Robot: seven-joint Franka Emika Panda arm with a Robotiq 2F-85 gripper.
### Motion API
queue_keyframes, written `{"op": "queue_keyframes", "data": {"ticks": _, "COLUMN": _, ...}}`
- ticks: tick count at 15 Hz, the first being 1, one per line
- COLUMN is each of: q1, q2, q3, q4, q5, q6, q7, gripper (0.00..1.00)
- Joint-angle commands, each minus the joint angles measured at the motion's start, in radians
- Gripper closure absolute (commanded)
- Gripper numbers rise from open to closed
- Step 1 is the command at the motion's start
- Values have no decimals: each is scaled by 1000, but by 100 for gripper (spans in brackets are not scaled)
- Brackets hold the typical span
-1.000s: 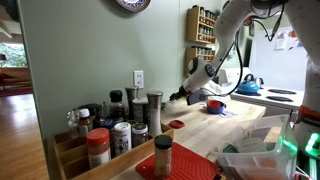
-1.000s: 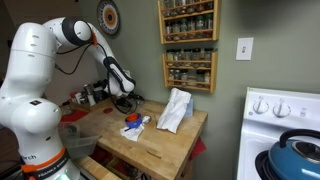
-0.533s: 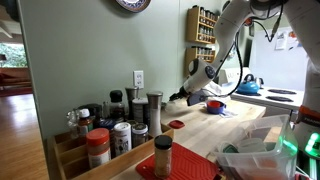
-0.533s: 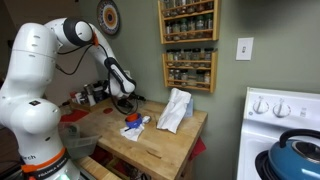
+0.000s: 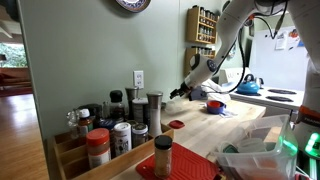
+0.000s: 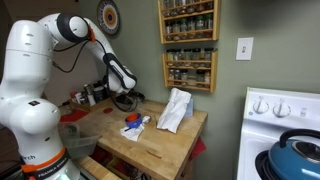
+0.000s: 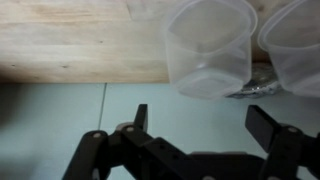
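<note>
The gripper (image 7: pixel 205 135) stands wide open, its two dark fingers (image 7: pixel 140 120) well apart with nothing between them. Just past the fingertips, in the wrist view, a clear plastic cup (image 7: pixel 208 50) sits on the wooden countertop (image 7: pixel 80 40), close to the edge where the wood meets the pale green wall. You can see straight through the cup and it looks empty. A second clear cup (image 7: pixel 296 40) stands just beside it, cut off by the frame, and it too shows nothing inside. Something shiny and crinkled (image 7: pixel 252 90) lies between the two.

In both exterior views the gripper (image 5: pixel 180 93) (image 6: pixel 124 98) hangs low over the back of the counter by the wall; the cups are too small to make out there. A red bowl (image 5: pixel 214 105) sits near it on the counter, its contents not visible. A cluster of spice jars (image 5: pixel 118 130) crowds the near end. A blue kettle (image 5: pixel 249 84) rests on the stove, and a wall rack (image 6: pixel 188 45) holds rows of small jars.
</note>
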Motion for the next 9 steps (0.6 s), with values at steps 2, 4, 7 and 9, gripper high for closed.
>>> {"op": "queue_keyframes", "data": {"ticks": 2, "q1": 7, "q2": -124, "q3": -69, "q4": -31, "q5": 95, "q6": 233, "q7": -109, "gripper": 0}}
{"op": "queue_keyframes", "data": {"ticks": 4, "q1": -78, "q2": -152, "q3": -28, "q4": -48, "q5": 244, "q6": 332, "q7": -282, "gripper": 0}}
{"op": "queue_keyframes", "data": {"ticks": 7, "q1": 76, "q2": -152, "q3": -227, "q4": -62, "q5": 328, "q6": 470, "q7": -346, "gripper": 0}}
{"op": "queue_keyframes", "data": {"ticks": 9, "q1": 158, "q2": -128, "q3": -321, "q4": -46, "q5": 280, "q6": 547, "q7": -288, "gripper": 0}}
